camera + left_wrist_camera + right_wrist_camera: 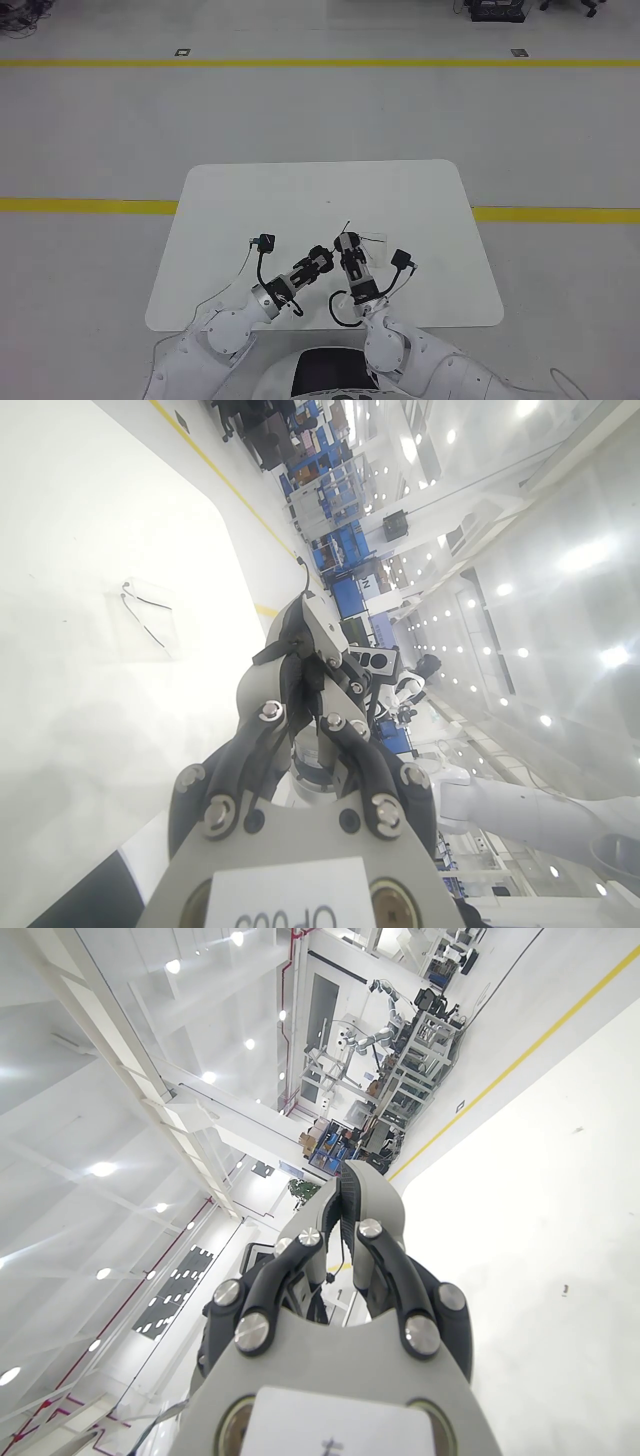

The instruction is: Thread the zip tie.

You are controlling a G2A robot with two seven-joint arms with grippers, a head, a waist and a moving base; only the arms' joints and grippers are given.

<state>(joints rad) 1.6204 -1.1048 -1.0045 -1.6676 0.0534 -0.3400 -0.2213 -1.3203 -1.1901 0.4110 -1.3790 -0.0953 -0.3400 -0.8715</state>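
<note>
Threading looks to be in hand: the left gripper point(304, 600) and right gripper point(348, 1175), both pinched shut on the black zip tie point(342, 1240), meet near the clear bag point(145, 620). The next move likely calls for lining the tail up with the head.

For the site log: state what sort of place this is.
Probably a large robotics lab or factory hall: yellow floor lines, high ceiling lamps, and another robot arm beside equipment racks.

Nothing reads whole: the left wrist label point(287, 892) and the right wrist label point(335, 1423) bear characters cut off by the edge.
</note>
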